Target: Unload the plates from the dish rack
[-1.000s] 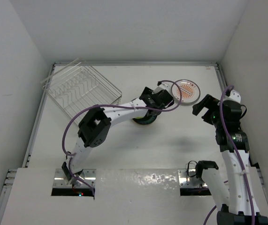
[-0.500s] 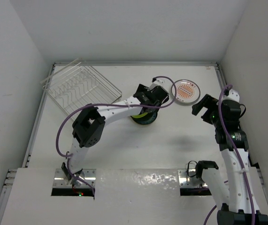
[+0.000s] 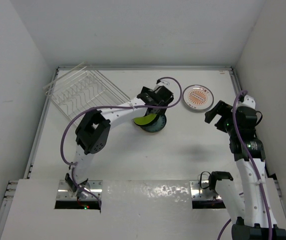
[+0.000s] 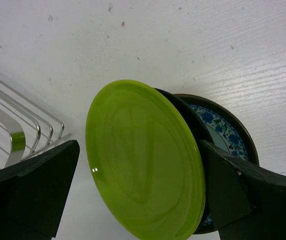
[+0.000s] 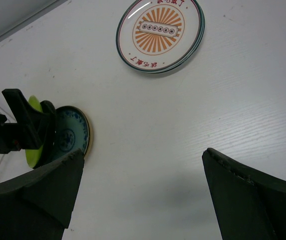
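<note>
1. The lime plate [image 3: 144, 120] leans tilted against a stack of plates [image 3: 156, 126] at centre frame.
2. The rack [image 3: 85, 92] sits at the upper left, apart from the stack.
3. The sunburst plate [image 3: 199, 96] lies flat on the table [image 3: 183, 150], upper right.
4. The left gripper [image 4: 138, 147] is spread wide around the lime plate, with a gap at the plate's left edge.
5. The right gripper [image 5: 143, 152] is spread wide over bare table, below the sunburst plate.

Top view: you see a white table [image 3: 183, 150] enclosed by white walls [image 3: 12, 75] on three sides. At its near edge lies a glossy white panel [image 3: 148, 195] with two cutouts [image 3: 61, 190] exposing metal. Left wrist view: note the small dark specks [image 4: 50, 18] on the tabletop
</note>
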`<action>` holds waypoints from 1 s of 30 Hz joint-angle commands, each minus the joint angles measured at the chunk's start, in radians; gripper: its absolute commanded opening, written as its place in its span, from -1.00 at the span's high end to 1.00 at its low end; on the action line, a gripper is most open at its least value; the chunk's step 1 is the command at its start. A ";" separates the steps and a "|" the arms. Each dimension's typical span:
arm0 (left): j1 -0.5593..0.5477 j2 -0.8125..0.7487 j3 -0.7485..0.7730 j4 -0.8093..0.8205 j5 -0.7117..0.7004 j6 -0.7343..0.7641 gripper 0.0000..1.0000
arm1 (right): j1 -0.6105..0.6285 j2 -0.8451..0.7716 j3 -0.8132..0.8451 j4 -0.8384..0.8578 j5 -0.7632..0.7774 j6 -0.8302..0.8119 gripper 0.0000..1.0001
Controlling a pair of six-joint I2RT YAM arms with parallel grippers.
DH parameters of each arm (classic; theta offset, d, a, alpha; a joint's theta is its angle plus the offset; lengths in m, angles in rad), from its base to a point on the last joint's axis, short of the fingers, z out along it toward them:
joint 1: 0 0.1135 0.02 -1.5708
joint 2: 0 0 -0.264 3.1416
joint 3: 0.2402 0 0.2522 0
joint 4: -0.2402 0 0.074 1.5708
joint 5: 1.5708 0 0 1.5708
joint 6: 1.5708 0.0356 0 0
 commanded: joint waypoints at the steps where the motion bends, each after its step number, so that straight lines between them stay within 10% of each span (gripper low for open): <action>1: 0.012 0.001 0.014 -0.005 0.063 0.037 -1.00 | -0.002 0.000 -0.003 0.041 -0.012 -0.012 -0.98; 20: -0.020 -0.033 -0.019 0.045 0.043 -0.010 -1.00 | -0.002 -0.003 0.002 0.043 -0.012 -0.011 -0.98; 30: 0.059 -0.413 -0.446 0.362 0.005 -0.198 -1.00 | 0.000 0.052 -0.020 0.078 -0.116 -0.085 -0.98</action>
